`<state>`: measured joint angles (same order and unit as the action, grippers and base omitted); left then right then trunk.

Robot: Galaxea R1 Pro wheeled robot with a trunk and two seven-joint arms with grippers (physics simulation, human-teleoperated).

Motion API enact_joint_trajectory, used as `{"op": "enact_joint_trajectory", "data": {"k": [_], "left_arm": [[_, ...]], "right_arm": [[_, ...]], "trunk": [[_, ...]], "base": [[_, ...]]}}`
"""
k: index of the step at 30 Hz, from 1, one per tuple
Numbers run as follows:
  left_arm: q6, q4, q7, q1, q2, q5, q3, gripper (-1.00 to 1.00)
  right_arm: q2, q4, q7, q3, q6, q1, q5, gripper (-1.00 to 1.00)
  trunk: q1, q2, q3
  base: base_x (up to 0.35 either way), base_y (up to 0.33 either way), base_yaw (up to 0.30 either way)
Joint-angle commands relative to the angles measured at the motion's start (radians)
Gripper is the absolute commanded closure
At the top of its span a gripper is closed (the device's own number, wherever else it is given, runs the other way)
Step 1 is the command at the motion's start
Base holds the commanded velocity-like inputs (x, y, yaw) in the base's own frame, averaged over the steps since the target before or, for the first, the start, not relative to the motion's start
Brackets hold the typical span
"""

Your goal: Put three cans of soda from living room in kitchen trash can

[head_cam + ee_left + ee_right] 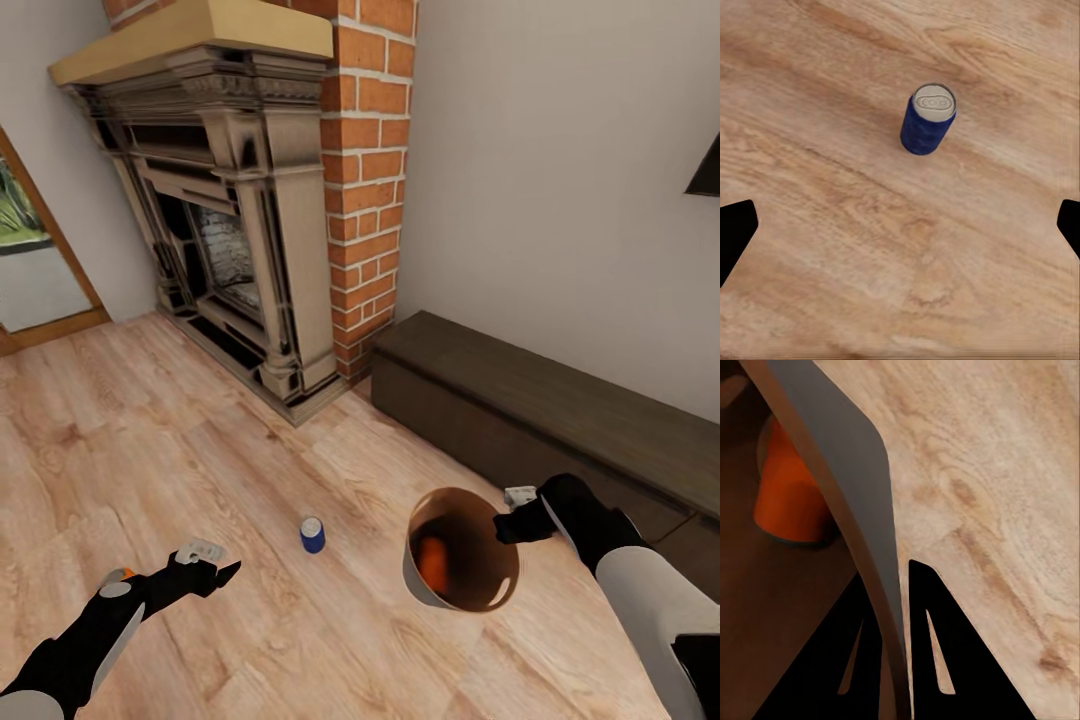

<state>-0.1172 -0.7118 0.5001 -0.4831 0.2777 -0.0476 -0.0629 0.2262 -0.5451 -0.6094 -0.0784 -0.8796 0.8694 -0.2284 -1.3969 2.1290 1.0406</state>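
A blue can of soda (312,535) (928,120) stands upright on the pale wood floor of the living room. My left gripper (218,575) (900,225) hovers open a short way to the can's left, fingers spread wide, apart from it. My right gripper (512,523) (896,585) is shut on the wall of the trash can (415,580) (847,472), pinching its rim and holding it tilted off the floor. Inside its brown-copper interior lies an orange can (432,565) (791,495). Whether a second orange can is in there, I cannot tell.
A brick-and-stone fireplace (240,230) stands at the back. A long, low dark cabinet (540,420) runs along the right wall, close behind the trash can. A wood-framed glass door (30,260) is at the far left. Open plank floor (150,440) lies between.
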Motion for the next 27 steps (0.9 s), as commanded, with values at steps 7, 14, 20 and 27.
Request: {"op": "enact_joint_trajectory", "data": {"k": [7, 14, 20, 27], "left_arm": [[-0.001, 0.000, 0.000, 0.000, 0.000, 0.000, 0.000, -1.00], [-0.004, 0.000, 0.000, 0.000, 0.000, 0.000, 0.000, -1.00], [-0.005, 0.000, 0.000, 0.000, 0.000, 0.000, -0.001, -1.00], [-0.006, 0.000, -0.003, 0.000, 0.000, 0.000, -0.002, -1.00]], "right_arm": [[-0.001, 0.000, -0.003, 0.002, -0.006, 0.000, 0.018, 1.00], [-0.001, 0.001, -0.003, 0.002, -0.007, 0.000, 0.018, 1.00], [0.000, 0.001, -0.003, 0.002, -0.007, 0.000, 0.017, 1.00], [0.001, 0.001, 0.002, 0.002, -0.006, -0.001, 0.016, 1.00]], "trunk": [[0.000, 0.000, -0.004], [0.000, 0.000, -0.008], [0.000, 0.000, -0.013], [0.000, 0.000, -0.019]], "base": [[0.017, 0.249, -0.167], [0.192, 0.223, -0.147], [0.308, 0.043, -0.070], [0.318, -0.030, -0.074]]}}
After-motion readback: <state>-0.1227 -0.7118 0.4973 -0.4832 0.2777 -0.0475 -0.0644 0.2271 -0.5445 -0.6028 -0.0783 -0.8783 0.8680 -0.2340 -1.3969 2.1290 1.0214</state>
